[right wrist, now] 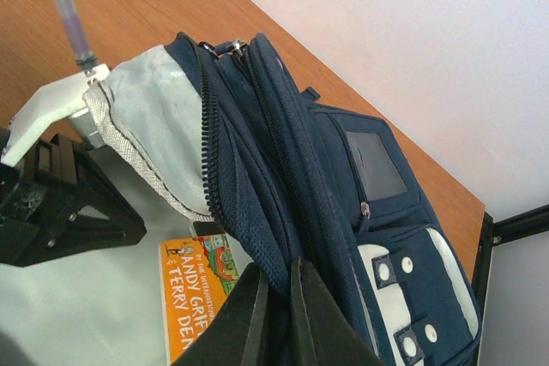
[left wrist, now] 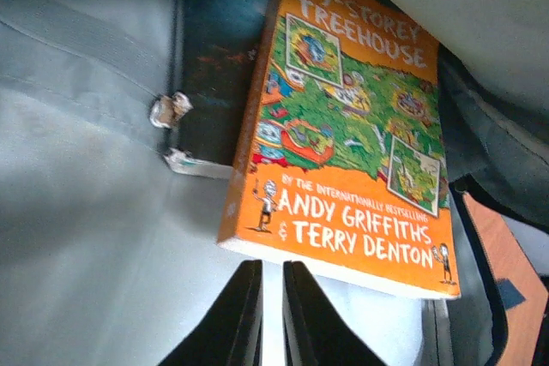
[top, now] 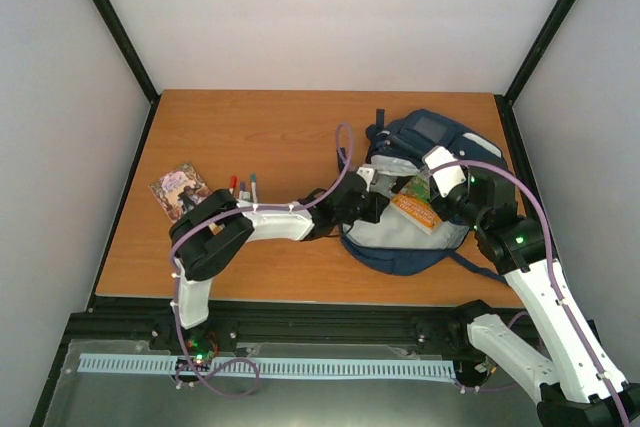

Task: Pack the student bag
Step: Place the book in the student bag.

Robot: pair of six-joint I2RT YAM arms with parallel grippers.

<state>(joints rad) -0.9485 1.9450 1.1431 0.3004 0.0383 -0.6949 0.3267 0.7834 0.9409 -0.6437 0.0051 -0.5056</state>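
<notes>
The student bag lies on the right of the table, navy with white patches, its main compartment open to a pale lining. An orange paperback lies inside on a dark book. It also shows in the overhead view as the orange paperback. My left gripper is inside the opening, just short of the paperback's near edge, jaws almost together with nothing between them. My right gripper is shut on the navy zippered edge of the bag, holding the flap up over the book.
A small picture book and a few pens lie on the wooden table at the left. Two small whitish, ragged bits sit at the dark book's edge. Black frame posts border the table.
</notes>
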